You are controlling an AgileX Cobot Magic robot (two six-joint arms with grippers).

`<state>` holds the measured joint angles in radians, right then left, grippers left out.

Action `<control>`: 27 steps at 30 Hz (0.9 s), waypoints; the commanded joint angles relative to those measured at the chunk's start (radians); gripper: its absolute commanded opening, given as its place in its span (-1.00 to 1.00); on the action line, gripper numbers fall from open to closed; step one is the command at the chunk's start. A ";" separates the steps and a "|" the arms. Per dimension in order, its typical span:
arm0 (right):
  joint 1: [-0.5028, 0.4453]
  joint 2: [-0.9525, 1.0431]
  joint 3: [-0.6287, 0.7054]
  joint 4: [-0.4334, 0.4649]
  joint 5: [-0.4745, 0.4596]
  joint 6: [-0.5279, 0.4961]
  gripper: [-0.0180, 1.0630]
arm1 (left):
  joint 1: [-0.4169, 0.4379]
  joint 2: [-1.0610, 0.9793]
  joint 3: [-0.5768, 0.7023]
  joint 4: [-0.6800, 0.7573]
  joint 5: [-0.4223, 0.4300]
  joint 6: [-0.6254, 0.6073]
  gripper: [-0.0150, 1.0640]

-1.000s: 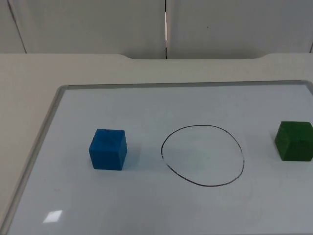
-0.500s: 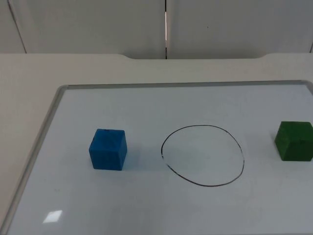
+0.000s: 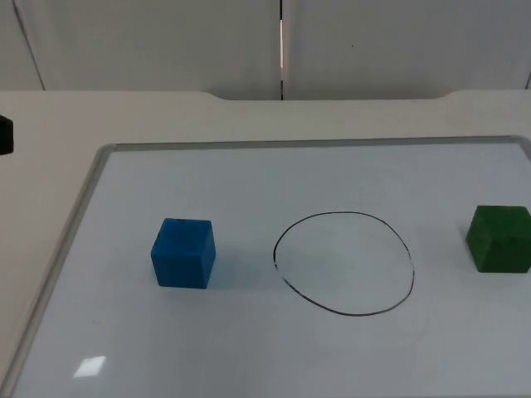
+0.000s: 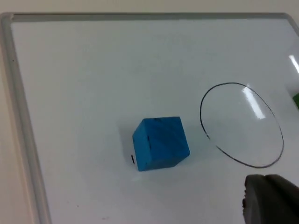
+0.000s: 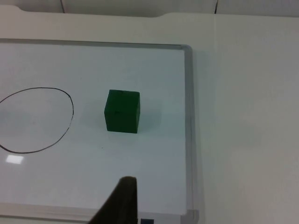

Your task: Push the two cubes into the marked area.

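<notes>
A blue cube (image 3: pixel 183 253) rests on the whiteboard (image 3: pixel 249 174), left of a hand-drawn black oval (image 3: pixel 344 264). A green cube (image 3: pixel 499 239) sits to the right of the oval, near the board's right side. Both cubes lie outside the oval. A black part of my left arm (image 3: pixel 4 135) shows at the table's far left, off the board. In the left wrist view my left gripper (image 4: pixel 270 201) is well short of the blue cube (image 4: pixel 160 143) and the oval (image 4: pixel 241 124). In the right wrist view my right gripper (image 5: pixel 122 200) is well back from the green cube (image 5: pixel 122 111).
The whiteboard's metal frame (image 3: pixel 68 240) runs along its left side and back edge. Beige table (image 3: pixel 50 116) surrounds the board, and the grey partition wall (image 3: pixel 166 41) stands behind. The board's right frame (image 5: pixel 189 130) runs close beside the green cube.
A black part of the left arm has come into the top view at the far left edge. The cubes and the oval are where they were.
</notes>
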<state>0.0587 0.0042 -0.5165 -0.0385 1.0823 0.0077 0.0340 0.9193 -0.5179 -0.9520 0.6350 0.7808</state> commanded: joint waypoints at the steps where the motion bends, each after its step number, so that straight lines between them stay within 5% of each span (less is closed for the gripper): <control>1: -0.004 -0.004 0.002 -0.002 -0.003 0.000 0.98 | 0.002 0.007 -0.006 -0.063 -0.033 0.025 -0.98; 20: -0.004 -0.004 0.002 0.023 -0.003 0.002 0.98 | -0.002 0.082 -0.006 -0.115 -0.108 0.106 -0.98; 27: -0.004 -0.004 0.002 0.023 -0.003 0.002 0.98 | -0.109 0.227 -0.006 -0.205 -0.229 0.202 -0.98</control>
<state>0.0587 0.0042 -0.5165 -0.0189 1.0823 0.0077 -0.0646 1.1384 -0.5179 -1.1236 0.4326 0.9665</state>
